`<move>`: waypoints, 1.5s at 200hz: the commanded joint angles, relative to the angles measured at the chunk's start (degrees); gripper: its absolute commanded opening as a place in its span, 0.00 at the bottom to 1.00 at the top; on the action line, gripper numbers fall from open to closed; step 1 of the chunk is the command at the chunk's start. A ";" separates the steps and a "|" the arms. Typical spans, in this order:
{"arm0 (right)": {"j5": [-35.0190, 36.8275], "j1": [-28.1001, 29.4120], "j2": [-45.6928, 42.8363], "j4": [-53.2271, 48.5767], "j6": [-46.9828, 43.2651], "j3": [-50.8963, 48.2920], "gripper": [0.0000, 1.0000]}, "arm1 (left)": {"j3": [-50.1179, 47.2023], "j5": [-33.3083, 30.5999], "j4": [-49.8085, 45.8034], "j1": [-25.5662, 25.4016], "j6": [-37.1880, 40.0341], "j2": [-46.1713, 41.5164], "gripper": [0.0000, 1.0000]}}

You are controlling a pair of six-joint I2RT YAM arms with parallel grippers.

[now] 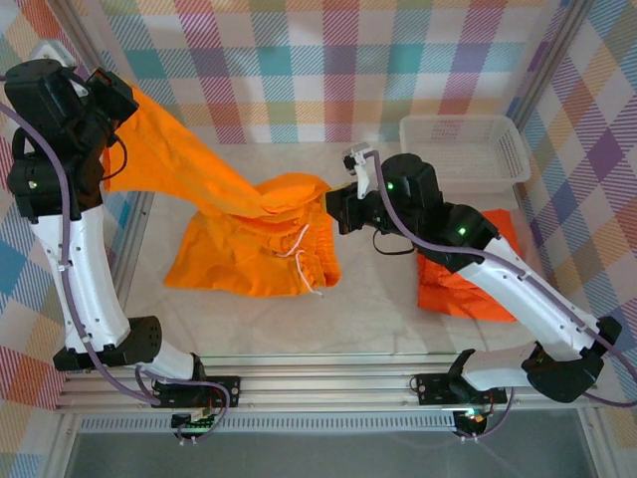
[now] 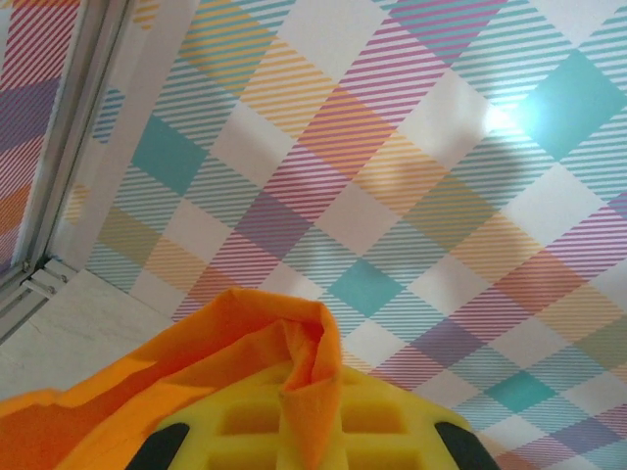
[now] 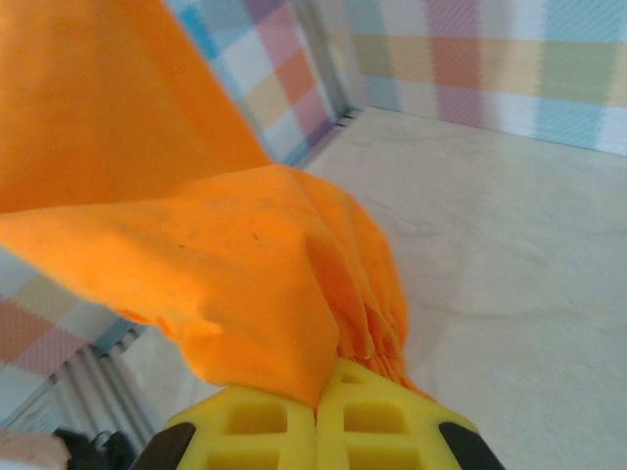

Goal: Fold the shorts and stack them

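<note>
At 10 o'clock | leg end of soft, light yellow-orange cloth shorts (image 1: 244,261) pinched by left gripper (image 1: 117,105) | waistband (image 3: 372,333), judged firmest hold, pinched by right gripper (image 1: 336,211)

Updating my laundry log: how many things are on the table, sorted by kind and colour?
lighter orange shorts: 1
deeper red-orange shorts: 1
white mesh basket: 1
Total: 3

I'm watching a robotics lab cell, pastel checked backdrop (image 1: 338,60) on three sides, pale table (image 1: 378,319) fenced by metal frame posts (image 1: 553,50), left arm (image 1: 85,279) and right arm (image 1: 518,284) bolted to an aluminium rail (image 1: 328,370).
</note>
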 commanded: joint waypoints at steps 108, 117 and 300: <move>-3.46 -23.25 31.88 -0.04 8.68 3.23 0.00 | -25.65 9.80 27.79 -1.38 -6.31 27.97 0.00; -3.86 -24.43 34.66 -0.83 9.19 5.37 0.00 | -24.02 9.88 28.59 -1.64 -6.35 30.14 0.00; -14.38 -30.51 41.43 0.49 7.57 21.62 0.74 | 4.89 15.18 16.66 -4.65 0.03 42.07 0.85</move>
